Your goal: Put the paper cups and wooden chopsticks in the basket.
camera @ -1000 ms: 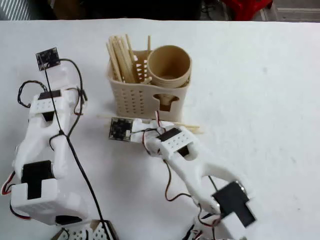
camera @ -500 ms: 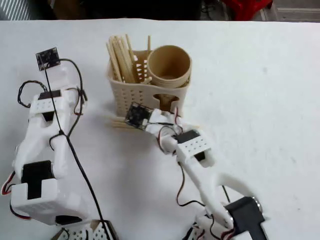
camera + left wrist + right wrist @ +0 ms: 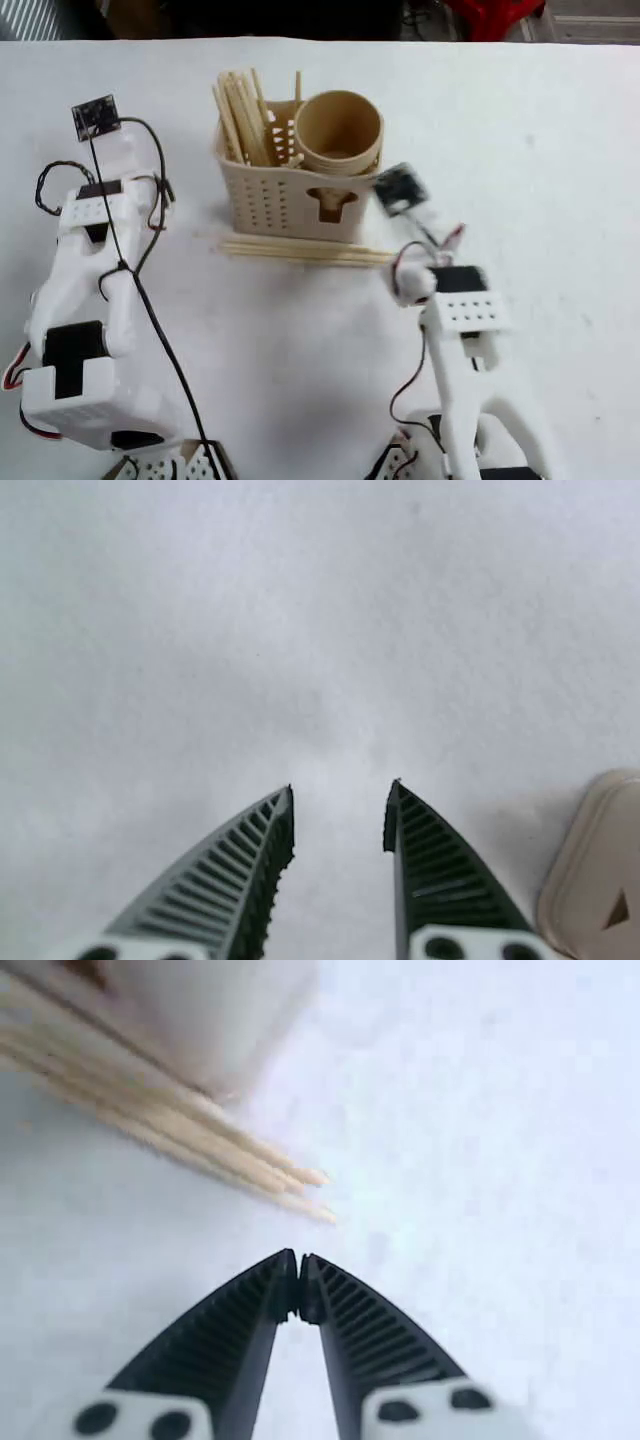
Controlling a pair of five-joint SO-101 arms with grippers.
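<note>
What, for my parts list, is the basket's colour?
Cream-beige; the basket shows best in the high view.

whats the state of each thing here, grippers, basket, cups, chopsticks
left gripper, open, empty
right gripper, shut, empty
basket, upright, partly filled
paper cups, nested, upright in basket
chopsticks in basket, standing on end
loose chopsticks, lying flat on table along basket's near side

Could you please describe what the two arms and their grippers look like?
The left arm and right arm have white shells with black motor blocks. A black cable runs along the left one; thin red and white wires loop beside the right one. The left gripper and right gripper have dark, tapered, ribbed fingers.
</note>
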